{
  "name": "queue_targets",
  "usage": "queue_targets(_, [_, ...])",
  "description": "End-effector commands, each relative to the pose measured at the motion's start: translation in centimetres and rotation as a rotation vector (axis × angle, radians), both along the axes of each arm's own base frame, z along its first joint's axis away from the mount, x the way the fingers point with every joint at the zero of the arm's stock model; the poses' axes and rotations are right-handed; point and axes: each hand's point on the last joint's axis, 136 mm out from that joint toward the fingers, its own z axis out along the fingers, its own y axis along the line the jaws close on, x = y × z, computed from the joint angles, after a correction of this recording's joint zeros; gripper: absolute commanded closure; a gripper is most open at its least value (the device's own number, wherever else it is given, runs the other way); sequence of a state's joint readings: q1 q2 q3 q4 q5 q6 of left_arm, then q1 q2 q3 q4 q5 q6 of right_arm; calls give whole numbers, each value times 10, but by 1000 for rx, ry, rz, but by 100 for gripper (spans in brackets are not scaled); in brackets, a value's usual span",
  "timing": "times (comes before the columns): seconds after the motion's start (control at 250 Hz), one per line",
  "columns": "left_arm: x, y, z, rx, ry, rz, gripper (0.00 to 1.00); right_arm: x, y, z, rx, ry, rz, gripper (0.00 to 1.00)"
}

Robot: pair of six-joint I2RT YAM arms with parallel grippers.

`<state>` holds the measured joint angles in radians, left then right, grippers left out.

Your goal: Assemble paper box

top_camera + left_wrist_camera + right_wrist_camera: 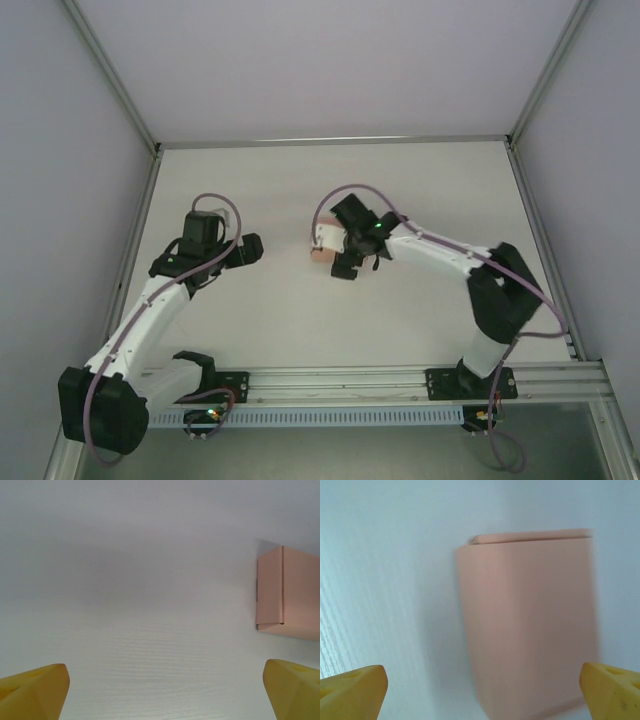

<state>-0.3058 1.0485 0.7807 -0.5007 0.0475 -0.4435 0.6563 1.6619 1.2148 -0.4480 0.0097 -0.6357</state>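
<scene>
Plainly spread wide at the right gripper [481,692]: one yellow fingertip [352,690] in each lower corner of the right wrist view, nothing pinched between the two. Hangs close over the paper box [527,625], seen there as a blurred salmon-pink block, folded shut, with a lighter flap edge along its far end. Fills most of the gap between the tips, nearer the right-hand one; cannot tell through the blur whether card and tip touch. Likewise parted wide at the left gripper [162,692], with yellow tips at both lower corners and bare white wood-grain table [150,645] between them. Catches the box at the right edge of the left wrist view, lying flat, closed, with a straight crease down its top and a tucked flap at its near end, ahead of the right-hand tip and apart from it. From the top external view, puts the box near the middle of the table, a small pink patch tucked under the right gripper's black head, with the left gripper well apart to its left and turned towards it. Further out, shows white arm links with black joints, a looping purple cable on each, and both bases bolted to a metal rail [350,380] along the near edge.
</scene>
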Motion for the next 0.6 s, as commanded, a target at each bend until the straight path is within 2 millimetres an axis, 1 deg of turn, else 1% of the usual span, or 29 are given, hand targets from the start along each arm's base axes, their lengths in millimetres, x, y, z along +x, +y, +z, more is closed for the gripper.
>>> queue_targets(0.0, [11,3,7,28,-19,5,0,36,-39,54,287,-54,-365,1])
queue_targets(0.04, [14,4,7,40,-29,8,0,49,-68,69,380,-80,-544,0])
queue_targets(0.076, [17,8,9,57,-46,20,0,56,-96,79,466,-98,-697,0])
queue_targets(0.1, [19,11,9,75,-62,28,0,58,-113,80,521,-92,-770,0])
queue_targets(0.12, [22,14,9,93,-77,32,0,59,-125,75,562,-74,-818,0])
queue_targets(0.128, [23,16,9,102,-86,33,0,58,-130,81,592,-82,-828,0])
queue_targets(0.14, [26,17,10,115,-100,31,0,58,-137,83,625,-81,-846,0])
queue_targets(0.212, [41,38,8,209,-181,90,0,57,-175,79,797,-82,-923,0])
queue_targets(0.24, [47,47,7,238,-210,112,0,56,-190,74,840,-99,-955,0])
queue_targets(0.304, [59,70,1,291,-252,187,0,50,-217,63,867,-183,-989,0])
queue_targets(0.339, [64,80,-2,322,-264,204,0,46,-232,58,866,-253,-1022,0])
queue_targets(0.395, [71,95,-8,369,-282,236,0,38,-246,56,855,-360,-1027,0])
queue_targets(0.447, [78,102,-12,379,-322,236,0,32,-252,55,844,-437,-1013,0])
queue_targets(0.475, [78,106,-15,364,-308,235,0,29,-255,54,837,-468,-1011,0])
queue_targets(0.543, [82,113,-15,355,-342,243,0,26,-261,44,802,-484,-1025,0])
queue_targets(0.595, [82,116,-15,374,-390,255,0,26,-262,31,757,-457,-1032,0])
